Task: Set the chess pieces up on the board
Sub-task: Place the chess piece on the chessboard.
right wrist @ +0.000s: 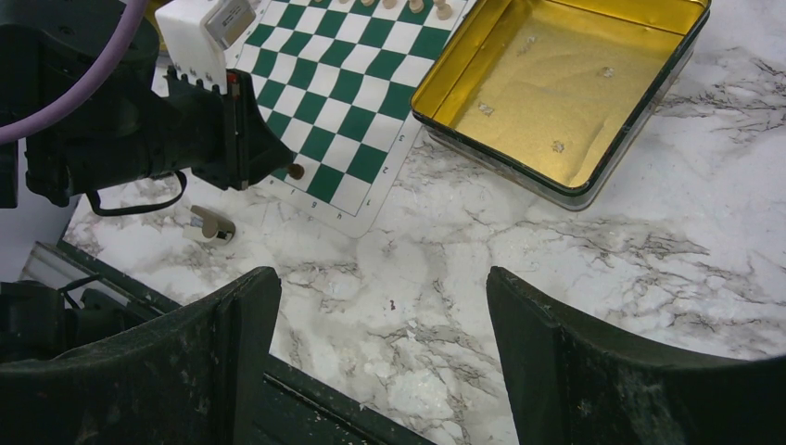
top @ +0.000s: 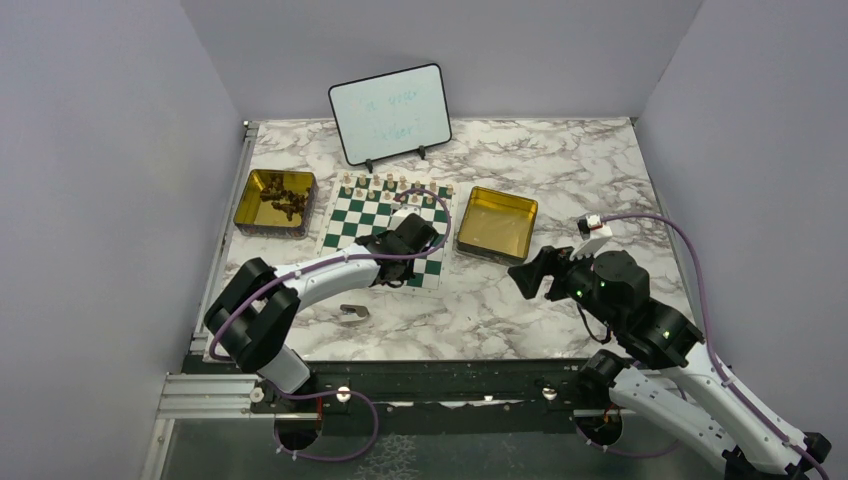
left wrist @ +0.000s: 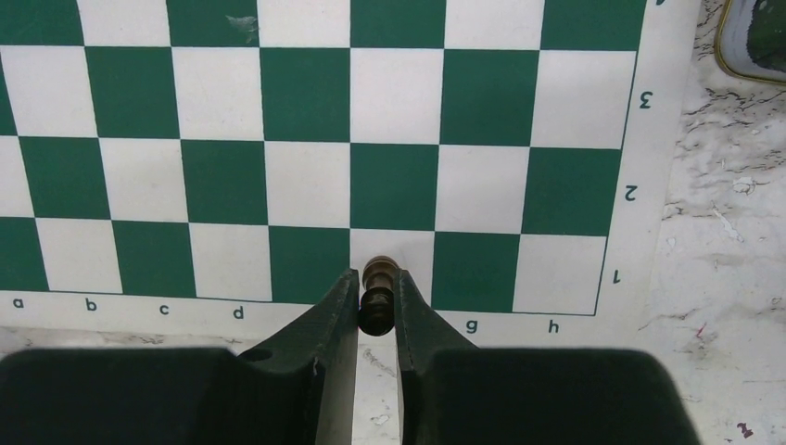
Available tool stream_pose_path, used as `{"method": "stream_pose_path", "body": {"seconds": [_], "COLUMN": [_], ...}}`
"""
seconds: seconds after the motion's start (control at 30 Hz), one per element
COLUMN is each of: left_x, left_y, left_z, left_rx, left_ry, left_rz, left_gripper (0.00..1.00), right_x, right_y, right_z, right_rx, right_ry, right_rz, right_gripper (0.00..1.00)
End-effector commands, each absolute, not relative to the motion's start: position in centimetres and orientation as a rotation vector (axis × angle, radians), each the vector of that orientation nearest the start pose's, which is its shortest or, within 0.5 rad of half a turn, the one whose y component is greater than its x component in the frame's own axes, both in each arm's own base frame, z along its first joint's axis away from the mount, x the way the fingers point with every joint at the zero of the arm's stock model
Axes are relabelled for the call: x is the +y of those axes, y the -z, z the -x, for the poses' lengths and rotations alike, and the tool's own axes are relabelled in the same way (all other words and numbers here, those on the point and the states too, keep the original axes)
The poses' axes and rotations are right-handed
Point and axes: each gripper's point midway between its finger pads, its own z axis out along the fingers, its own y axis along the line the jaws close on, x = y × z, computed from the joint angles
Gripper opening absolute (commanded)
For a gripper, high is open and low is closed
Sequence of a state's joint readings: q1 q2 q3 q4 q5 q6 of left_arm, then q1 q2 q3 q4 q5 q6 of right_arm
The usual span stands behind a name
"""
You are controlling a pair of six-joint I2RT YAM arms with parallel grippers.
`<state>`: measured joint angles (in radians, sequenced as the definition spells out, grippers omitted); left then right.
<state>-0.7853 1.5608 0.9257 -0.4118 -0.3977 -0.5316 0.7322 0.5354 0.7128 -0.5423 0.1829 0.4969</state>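
Right wrist view shows us the nearest thing first: the right gripper (right wrist: 382,278) hangs over the marble table (right wrist: 519,241) with its two fingers wide apart. Just beyond it sits the right gold tin (right wrist: 556,83), and on its gold floor we see only a few small pale specks (right wrist: 558,146). Farther away, on the other side of the board (left wrist: 306,181), the left gold tin (top: 270,230) holds a loose heap of dark brown pieces (top: 285,200).

On the table in front of the board, apart from it, lies a small solid brownish-grey object (top: 353,314). In the left wrist view, the left gripper (left wrist: 375,275) is clamped on one dark brown piece (left wrist: 378,301), with a finger against each side of it. This piece is at the near edge of the board. It is over the white square of row 1 just left of column g, and its lower part reaches over the white border. We cannot tell whether it touches the mat, because the fingers hide its base.

Along the far edge of the board the light tan pieces (top: 393,185) stand in line. Behind them, a whiteboard (top: 390,113) stands upright at the back of the table.
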Motion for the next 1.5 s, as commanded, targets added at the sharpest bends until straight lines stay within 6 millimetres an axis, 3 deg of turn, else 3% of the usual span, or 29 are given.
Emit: {"method": "stream_pose_path", "body": {"seconds": [0.0, 0.4, 1.23, 1.47], "left_x": [-20.1, -17.7, -17.1, -17.0], "left_y": [-6.8, -8.0, -5.3, -5.0], "left_z": [-28.1, -28.7, -28.1, -28.2], "left_rx": [2.437, 2.427, 2.482, 2.486], "left_ry": [-0.014, -0.044, -0.092, -0.104], "left_rz": [-0.138, -0.051, -0.048, -0.048], "left_gripper": [0.15, 0.15, 0.16, 0.2], "right_x": [14.9, 14.8, 14.7, 14.6], "right_y": [-22.1, -22.2, -22.3, -22.5], "right_z": [-18.8, -18.7, -18.7, -18.7], "right_rx": [1.991, 1.985, 1.978, 1.974], "right_ry": [-0.615, -0.615, -0.619, -0.618], "right_rz": [0.1, 0.095, 0.098, 0.091], "right_gripper": [0.87, 0.87, 0.87, 0.87]}}
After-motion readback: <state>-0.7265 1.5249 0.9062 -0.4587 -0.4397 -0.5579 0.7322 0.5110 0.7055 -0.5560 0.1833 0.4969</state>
